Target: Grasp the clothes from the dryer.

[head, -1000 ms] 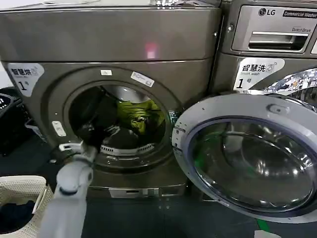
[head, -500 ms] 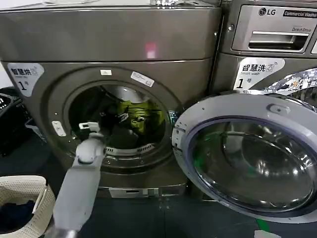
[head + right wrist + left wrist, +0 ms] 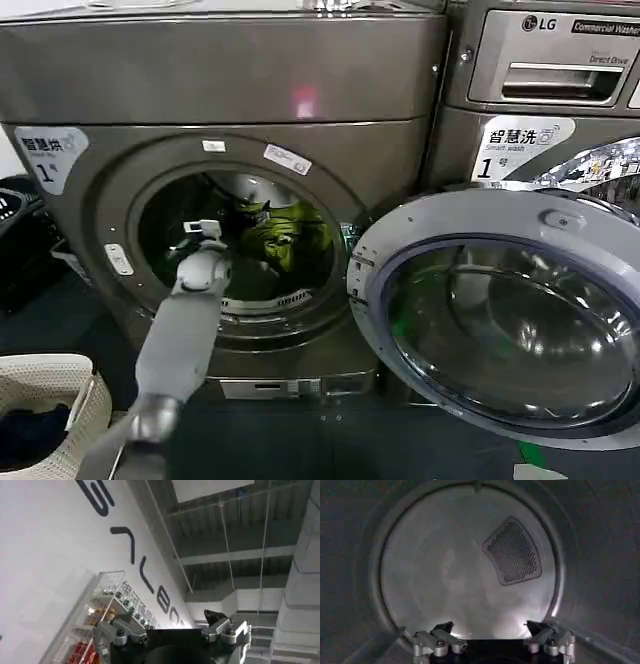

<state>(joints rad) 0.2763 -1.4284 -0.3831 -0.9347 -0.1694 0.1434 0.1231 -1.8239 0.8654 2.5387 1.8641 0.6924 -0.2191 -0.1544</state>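
My left arm hides part of the clothes (image 3: 285, 235) inside the dryer (image 3: 220, 90). The basket (image 3: 45, 400) and the open door (image 3: 500, 310) are cut off by the edges.

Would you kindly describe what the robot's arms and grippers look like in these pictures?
The left arm is a smooth, rounded pale grey shell with a darker joint ring. The left gripper and right gripper match: silver metal finger brackets with round screws, dark pointed fingertips, on a black base.
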